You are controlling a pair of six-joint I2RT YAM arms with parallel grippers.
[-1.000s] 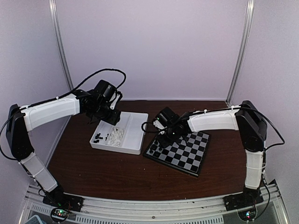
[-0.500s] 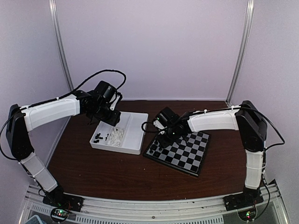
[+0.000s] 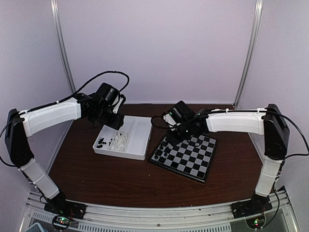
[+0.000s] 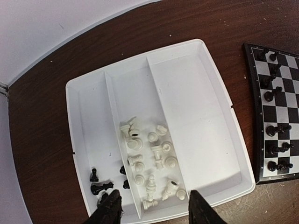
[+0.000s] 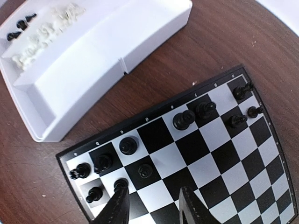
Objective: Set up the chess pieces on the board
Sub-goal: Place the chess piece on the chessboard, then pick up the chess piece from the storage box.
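Right wrist view has the right end effector (image 5: 152, 205) over the board (image 5: 233, 154) at the bottom of the frame, fingers apart with nothing between them; a black piece (image 5: 120, 183) stands just beside one fingertip (image 5: 119, 203), so I judge a sideways pull-out could clip it and topple the others crowded in the lower left corner; a straight lift looks safer; left wrist view has the left end effector (image 4: 154, 210) likewise spread and empty above the tray (image 4: 187, 116), which sits just beside the board; white pieces (image 4: 154, 158) lie heaped and touching in the middle compartment; closing there could catch two, or squirt one onto the bench (image 4: 32, 140)
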